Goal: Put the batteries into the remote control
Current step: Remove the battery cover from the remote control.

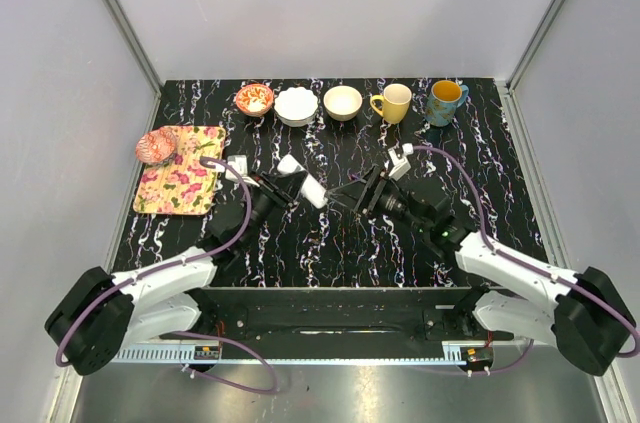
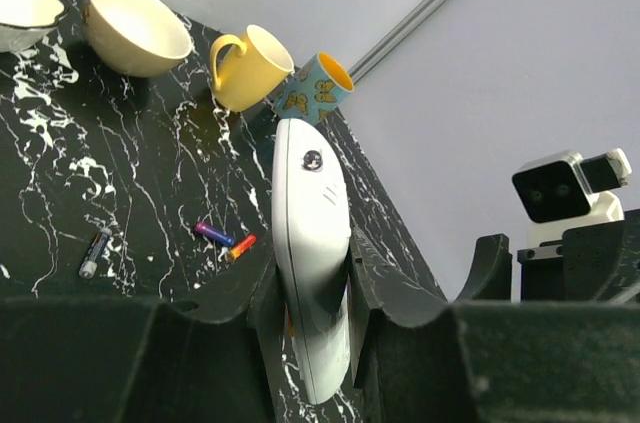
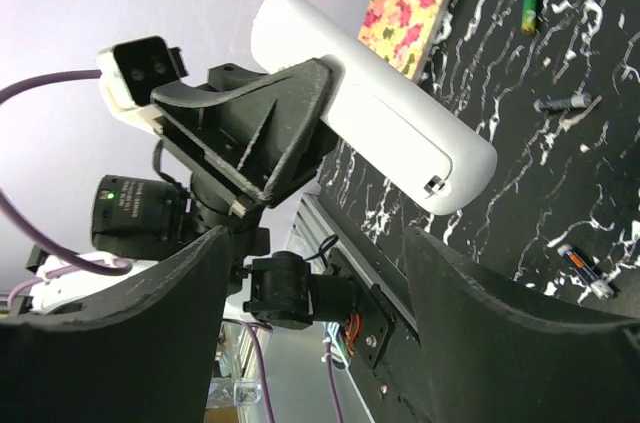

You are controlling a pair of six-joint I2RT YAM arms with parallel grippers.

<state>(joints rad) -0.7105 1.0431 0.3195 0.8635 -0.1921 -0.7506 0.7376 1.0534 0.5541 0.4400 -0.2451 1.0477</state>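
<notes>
The white remote control (image 2: 310, 233) stands clamped between my left gripper's (image 2: 312, 278) black fingers, held above the table with its far end pointing at my right gripper. In the top view the remote control (image 1: 313, 193) juts right from the left gripper (image 1: 285, 185). My right gripper (image 1: 347, 195) faces it from the right, a short gap away. In the right wrist view the remote control (image 3: 380, 118) shows its back with a small latch, and my right gripper (image 3: 320, 328) is open and holds nothing. A purple battery (image 2: 215, 234) and a reddish-orange battery (image 2: 240, 246) lie together on the tabletop.
More small batteries lie loose: a grey one (image 2: 94, 253), a green one (image 3: 528, 5), a blue-white one (image 3: 585, 271). Three bowls (image 1: 296, 105), a yellow mug (image 1: 393, 102) and a blue mug (image 1: 444, 101) line the back. A floral tray (image 1: 180, 183) lies at the left.
</notes>
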